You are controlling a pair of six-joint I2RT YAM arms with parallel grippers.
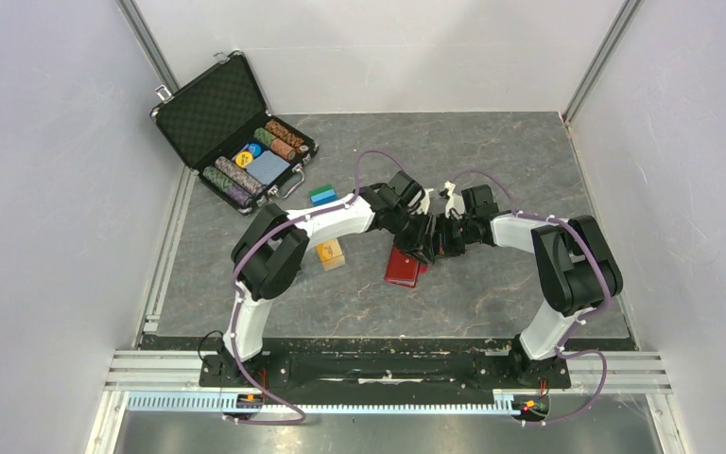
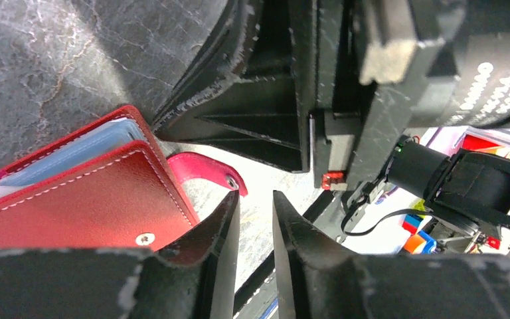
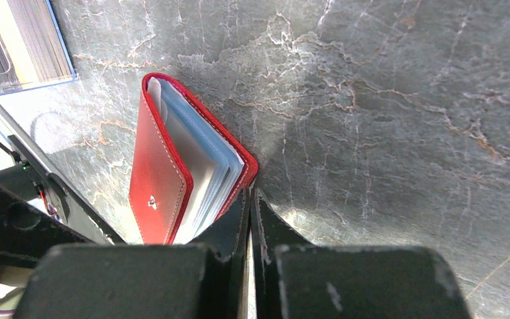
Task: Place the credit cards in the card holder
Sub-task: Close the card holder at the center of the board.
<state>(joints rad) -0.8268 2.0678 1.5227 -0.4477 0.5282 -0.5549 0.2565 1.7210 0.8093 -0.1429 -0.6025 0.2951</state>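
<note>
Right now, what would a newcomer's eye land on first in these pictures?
The red card holder at mid-table, unsnapped, with pale leaves showing inside. The left gripper and right gripper crowd together right at it. At the far left, an open black chip case holds striped poker chips.

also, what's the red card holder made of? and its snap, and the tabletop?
Card holder: red leather or faux leather, can't tell which; smooth low sheen, pale stitching along the edges. Snap: small shiny silver stud, likely metal. Inner sleeves: pale and translucent, likely plastic. Tabletop: dark grey marble-pattern surface with pale veins; possibly a printed mat.
</note>
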